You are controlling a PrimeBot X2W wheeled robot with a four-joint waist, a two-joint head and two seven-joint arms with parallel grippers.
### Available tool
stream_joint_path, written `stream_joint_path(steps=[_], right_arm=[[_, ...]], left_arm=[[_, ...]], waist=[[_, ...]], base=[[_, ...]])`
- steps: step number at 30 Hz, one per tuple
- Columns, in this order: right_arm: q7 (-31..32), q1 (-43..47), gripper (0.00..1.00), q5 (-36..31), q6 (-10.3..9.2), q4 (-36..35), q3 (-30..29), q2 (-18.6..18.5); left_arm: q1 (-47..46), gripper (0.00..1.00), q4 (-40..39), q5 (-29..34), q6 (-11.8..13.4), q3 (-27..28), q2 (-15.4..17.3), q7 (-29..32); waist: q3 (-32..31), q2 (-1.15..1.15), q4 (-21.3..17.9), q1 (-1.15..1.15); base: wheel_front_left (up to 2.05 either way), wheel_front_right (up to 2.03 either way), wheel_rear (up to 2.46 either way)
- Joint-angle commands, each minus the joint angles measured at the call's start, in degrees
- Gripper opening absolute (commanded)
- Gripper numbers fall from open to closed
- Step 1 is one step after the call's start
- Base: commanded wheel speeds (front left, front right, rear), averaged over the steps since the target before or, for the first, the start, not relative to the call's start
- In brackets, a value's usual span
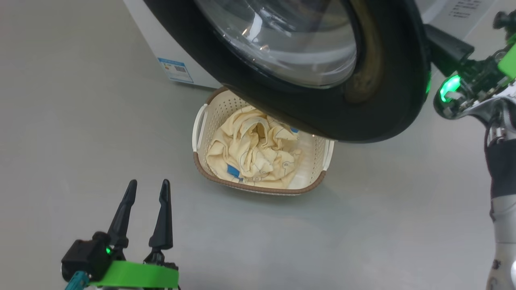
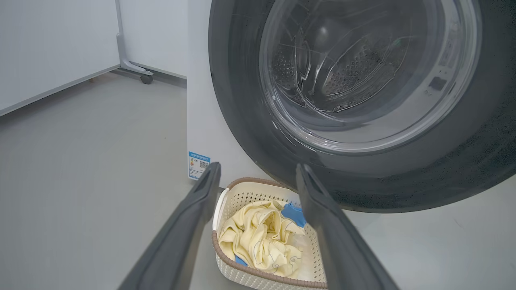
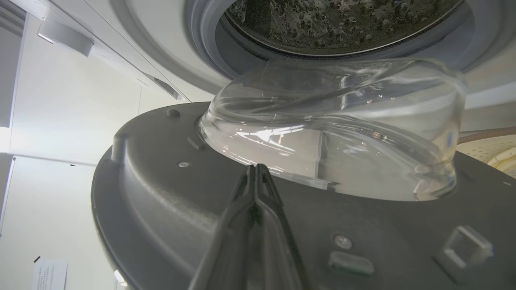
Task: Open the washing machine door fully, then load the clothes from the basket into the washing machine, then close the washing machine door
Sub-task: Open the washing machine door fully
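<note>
sitting below one open door, one basket of clothes, left pincer released, right pincer clenched

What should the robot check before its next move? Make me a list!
1. The washing machine door is fully open: not ok, only partway.
2. The right pincer is shut, behind the door's inner face: ok.
3. The right pincer touches the door: cannot tell.
4. The left pincer is open and empty: ok.
5. The clothes lie in the basket: ok.
6. The drum is empty: cannot tell, partly hidden.
</note>
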Motion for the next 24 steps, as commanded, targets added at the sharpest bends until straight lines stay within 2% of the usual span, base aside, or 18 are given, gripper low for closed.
stream_joint_path(steps=[1,8,15,24], right_arm=[[0.7,0.0,0.00,0.5,-0.16,-2.5,1.3,1.1],[1.6,4.6,0.00,1.1,-0.16,-2.6,4.9,3.6],[1.3,10.0,0.00,1.9,-0.16,-5.1,11.4,5.3],[-3.7,12.6,0.00,4.7,-0.16,-8.2,21.1,5.5]], left_arm=[[-0.9,1.00,-1.5,-0.3,-0.1,1.9,0.5,-0.6],[-0.8,1.00,0.0,-0.9,-0.4,1.6,0.5,-0.6],[0.7,1.00,1.7,-0.8,-1.1,1.1,0.5,-0.6],[0.3,1.00,2.5,-1.2,-1.7,-0.1,0.5,-0.6]], waist=[[-1.7,0.00,-1.0,0.00],[-6.3,0.00,-2.2,0.00],[-9.6,0.00,-2.3,0.00],[-10.4,0.00,-0.5,0.00]], base=[[0.00,0.00,0.00],[0.00,0.00,0.00],[0.00,0.00,0.00],[0.00,0.00,0.00]])
